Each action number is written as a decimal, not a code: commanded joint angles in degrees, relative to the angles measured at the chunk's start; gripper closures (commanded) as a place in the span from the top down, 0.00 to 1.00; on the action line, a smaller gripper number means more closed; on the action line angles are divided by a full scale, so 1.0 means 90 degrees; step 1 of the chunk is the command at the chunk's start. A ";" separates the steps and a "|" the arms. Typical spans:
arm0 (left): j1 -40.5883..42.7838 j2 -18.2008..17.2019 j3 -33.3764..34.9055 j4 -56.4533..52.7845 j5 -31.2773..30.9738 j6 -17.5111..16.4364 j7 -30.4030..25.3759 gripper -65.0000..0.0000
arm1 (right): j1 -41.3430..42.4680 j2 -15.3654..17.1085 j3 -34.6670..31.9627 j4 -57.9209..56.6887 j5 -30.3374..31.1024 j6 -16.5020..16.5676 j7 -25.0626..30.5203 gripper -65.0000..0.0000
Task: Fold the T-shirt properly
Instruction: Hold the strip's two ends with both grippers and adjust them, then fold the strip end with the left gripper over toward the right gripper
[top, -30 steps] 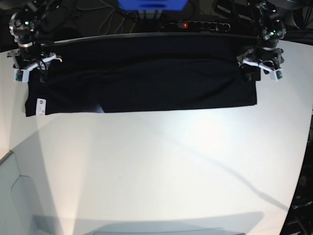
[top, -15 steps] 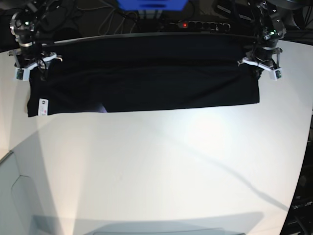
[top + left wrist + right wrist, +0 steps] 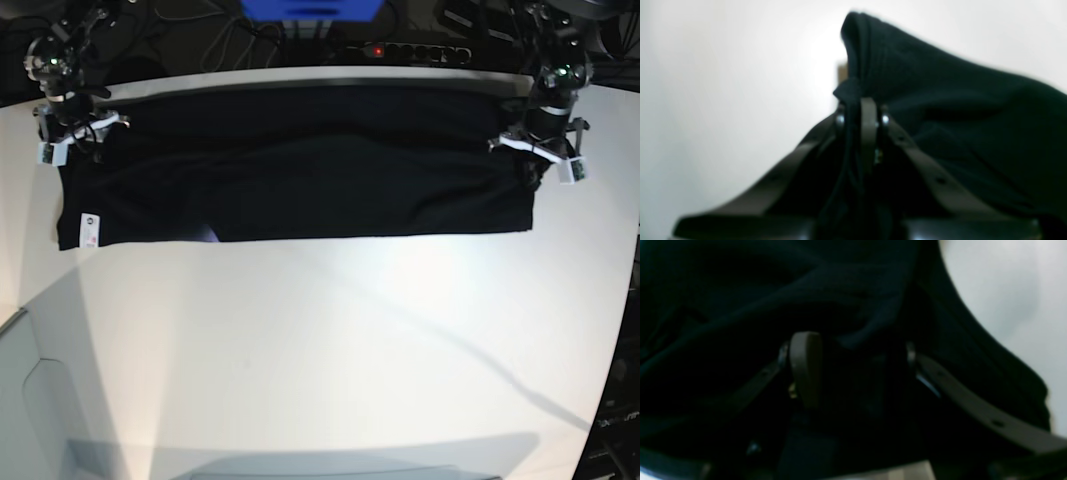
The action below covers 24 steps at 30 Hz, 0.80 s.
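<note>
The left hand (image 3: pixel 862 110) is clenched on the black T-shirt (image 3: pixel 300 170); the right hand (image 3: pixel 846 350) stands released around a fold.

Blurred dim wrist views, glaring tabletop

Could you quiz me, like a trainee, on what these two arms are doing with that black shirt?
1. True or false: the left gripper has its fingers shut on the T-shirt.
2. The T-shirt lies as: A) a crumpled heap, B) a long band across the white table, C) hanging off the edge.
3. Fill in: the small white tag sits near the band's corner on the ___ gripper's side.

Key: 1 true; 2 B; 3 right.
</note>
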 commanded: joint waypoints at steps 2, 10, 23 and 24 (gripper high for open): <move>0.0009 0.0097 -0.0045 0.0435 -0.0025 0.0015 -0.0162 0.00 | -0.0071 0.0003 -0.0025 -0.0004 -0.0162 0.0096 -0.0316 0.49; -0.0001 0.0742 0.0531 0.1031 0.0014 0.0064 -0.0153 0.00 | -0.0090 -0.0026 -0.0181 -0.0004 -0.0162 0.0096 -0.0316 0.49; -0.0284 0.1767 0.3862 0.1001 0.2163 0.0083 -0.0172 0.00 | -0.0090 -0.0026 -0.0220 0.0006 -0.0162 0.0096 -0.0316 0.49; -0.0343 0.1855 0.4057 0.0992 0.2398 0.0083 -0.0162 0.00 | -0.0090 -0.0026 -0.0220 0.0006 -0.0162 0.0096 -0.0316 0.49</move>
